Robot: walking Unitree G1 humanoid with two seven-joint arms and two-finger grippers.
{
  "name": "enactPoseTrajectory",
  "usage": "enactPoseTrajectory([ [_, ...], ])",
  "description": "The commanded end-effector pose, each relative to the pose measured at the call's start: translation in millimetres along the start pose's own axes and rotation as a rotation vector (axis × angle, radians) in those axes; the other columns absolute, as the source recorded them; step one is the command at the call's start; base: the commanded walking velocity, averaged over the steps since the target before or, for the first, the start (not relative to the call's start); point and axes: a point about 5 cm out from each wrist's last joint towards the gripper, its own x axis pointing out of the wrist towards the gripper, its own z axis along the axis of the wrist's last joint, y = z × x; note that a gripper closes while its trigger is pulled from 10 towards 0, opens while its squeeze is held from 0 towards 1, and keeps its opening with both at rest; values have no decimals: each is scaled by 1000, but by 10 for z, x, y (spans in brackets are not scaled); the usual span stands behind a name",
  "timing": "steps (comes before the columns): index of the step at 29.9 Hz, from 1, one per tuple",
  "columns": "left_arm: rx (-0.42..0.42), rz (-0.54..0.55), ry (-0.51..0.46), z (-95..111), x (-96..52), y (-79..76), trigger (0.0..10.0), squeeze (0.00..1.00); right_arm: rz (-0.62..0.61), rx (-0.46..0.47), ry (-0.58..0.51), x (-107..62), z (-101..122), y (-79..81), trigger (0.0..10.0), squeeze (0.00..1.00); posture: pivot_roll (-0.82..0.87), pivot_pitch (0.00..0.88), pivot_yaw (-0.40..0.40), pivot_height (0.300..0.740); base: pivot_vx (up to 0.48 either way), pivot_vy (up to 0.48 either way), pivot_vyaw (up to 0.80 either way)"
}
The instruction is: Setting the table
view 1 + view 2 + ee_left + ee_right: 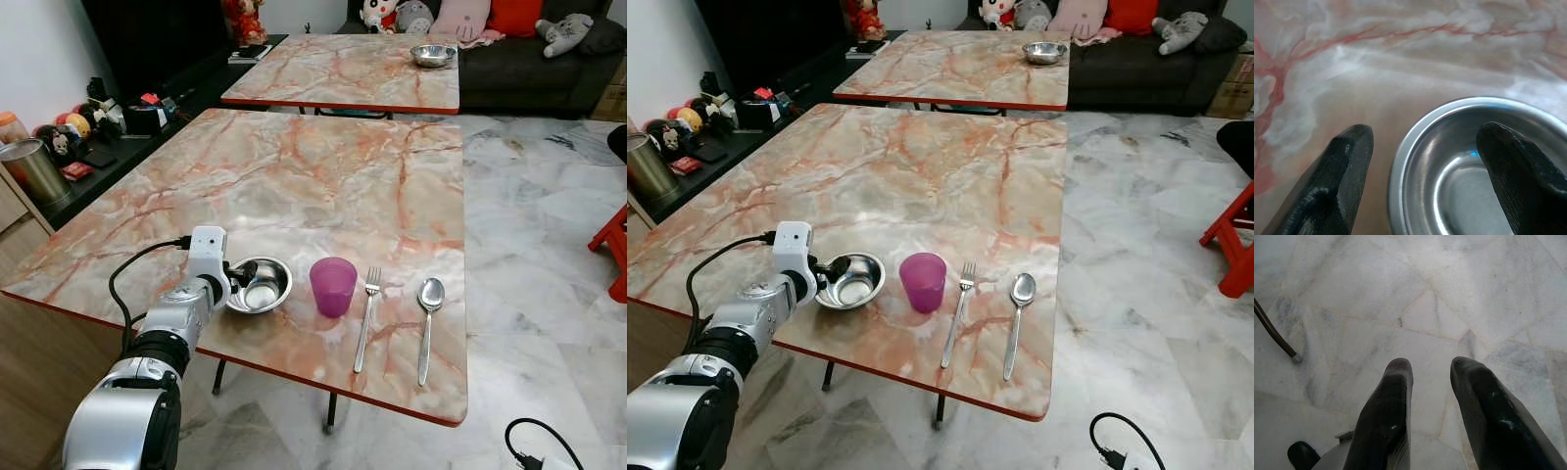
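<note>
Four pieces make up the place setting along the near edge of the marble table [294,186], and reading rightward from the steel bowl [260,284] come the purple cup [333,286] just beside it, then the fork [366,315] and the spoon [428,325] lying parallel, as a diner would reach them. The left gripper [1422,156] sits at the bowl's left side with its fingers [1342,181] spread, one outside the rim and one over the hollow, seemingly to grip or free that rim. The right gripper [1430,406] hangs idle over the floor, fingers slightly apart and empty.

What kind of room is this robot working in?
Most likely a home living and dining area: two pink marble-patterned tables, a dark sofa with stuffed toys, and a place setting with a steel bowl and purple plastic cup.
</note>
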Motion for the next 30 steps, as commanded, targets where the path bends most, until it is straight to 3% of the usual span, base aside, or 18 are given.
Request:
enactPoseTrajectory([
  [1,18,22,10,43,5,37,10000,0,0,-6,8,-2,-13,-4,10000,0,23,43,59,740,0,0,0],
  [17,-7,-4,-29,109,11,51,10000,0,-1,-6,7,0,-7,-6,10000,0,21,42,57,740,0,0,0],
  [30,-12,80,-10,76,-10,180,10000,0,-2,-8,7,-2,-10,-12,10000,0,18,38,56,740,0,0,0],
])
